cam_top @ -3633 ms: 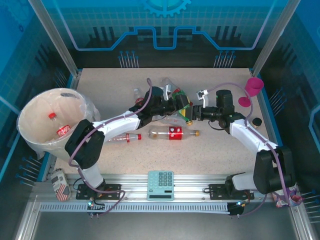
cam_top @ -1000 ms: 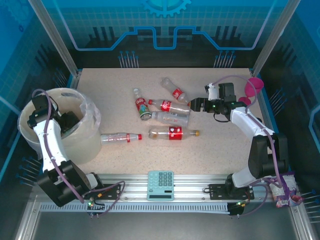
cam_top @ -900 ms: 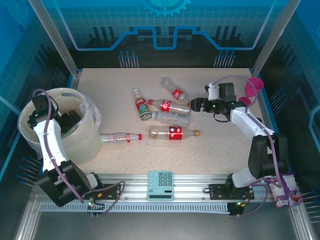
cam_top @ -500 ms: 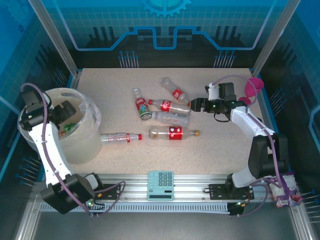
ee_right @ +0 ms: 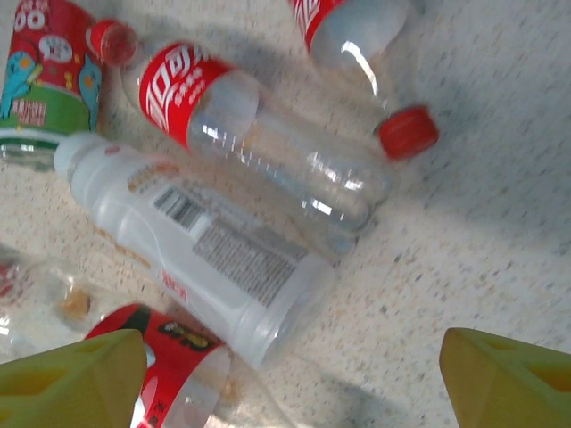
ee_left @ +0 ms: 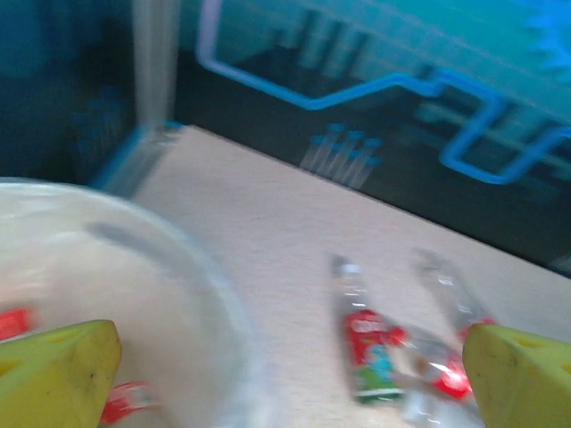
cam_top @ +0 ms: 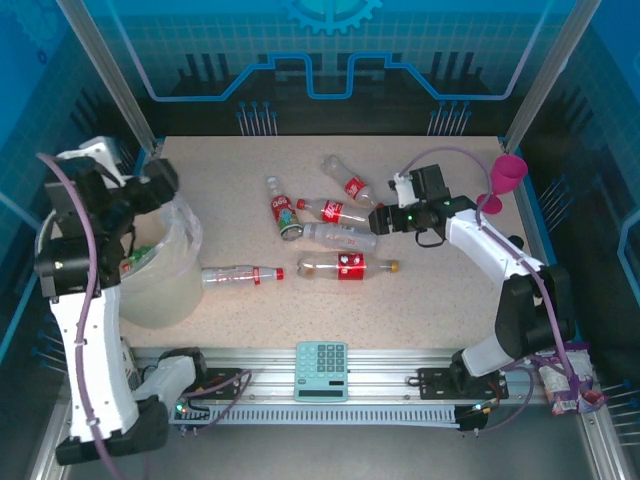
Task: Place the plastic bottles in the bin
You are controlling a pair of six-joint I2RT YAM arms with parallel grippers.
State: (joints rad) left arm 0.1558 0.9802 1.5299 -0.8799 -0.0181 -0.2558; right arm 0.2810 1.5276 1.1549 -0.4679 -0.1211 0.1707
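Several plastic bottles lie mid-table: a red-and-green-labelled one (cam_top: 281, 210), a red-labelled one (cam_top: 346, 180), a cola bottle (cam_top: 335, 211), a white-labelled one (cam_top: 340, 235), a yellow-capped one (cam_top: 347, 266) and one nearer the bin (cam_top: 243, 275). The cream bin (cam_top: 160, 285) stands at the left with bottles inside (cam_top: 133, 258). My left gripper (cam_top: 158, 182) is open and empty, raised over the bin's far rim. My right gripper (cam_top: 383, 217) is open, low over the pile's right end. The white-labelled bottle (ee_right: 205, 245) lies ahead of its fingertips (ee_right: 71, 379).
A pink goblet (cam_top: 508, 175) stands at the far right of the table, behind the right arm. A calculator (cam_top: 321, 370) rests on the front rail. Bare tabletop (cam_top: 430, 300) lies in front of the bottles. The glass walls stand close behind.
My left arm carried a green bottle from the pile to the bin, let it go and has risen out of the bin. My right gripper has come down toward the bottles.
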